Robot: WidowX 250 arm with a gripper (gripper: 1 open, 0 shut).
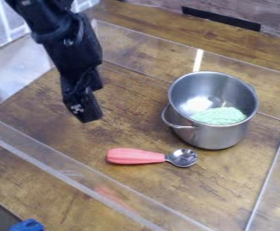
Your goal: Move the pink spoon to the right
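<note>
Though small and probably light, the pink spoon (pixel 151 157) lies flat on the desk (pixel 58 171); best gripped across its thick, stiff handle. Gripper (pixel 87 110) hangs apart, jaws open, empty.

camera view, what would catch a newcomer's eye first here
The black gripper hangs open over the left of the wooden table, holding nothing. Below it to the right, the pink spoon lies flat near the front edge. The steel pot with green contents stands just behind the spoon's metal bowl.
</note>
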